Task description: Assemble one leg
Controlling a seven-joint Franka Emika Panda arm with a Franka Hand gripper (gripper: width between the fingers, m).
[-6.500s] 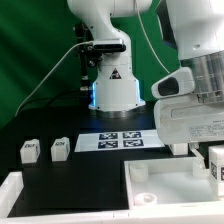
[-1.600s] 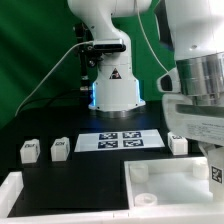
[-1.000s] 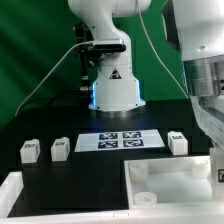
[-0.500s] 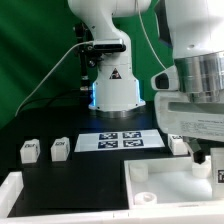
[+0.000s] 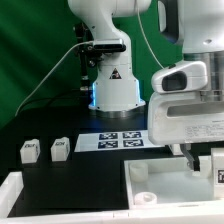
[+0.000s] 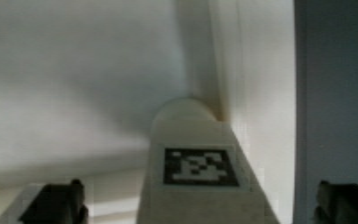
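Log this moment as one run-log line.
gripper: around a leg over the tray, closure unclear | two legs loose on the table, exterior view's left | marker board: partly hidden by arm

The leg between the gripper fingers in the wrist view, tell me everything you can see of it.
The leg is a small white block, plastic by its look, with a rounded far end and a black-and-white square marker tag on the face toward the camera. It lies against a white panel's raised wall. The gripper straddles it, dark fingers apart, not visibly touching.
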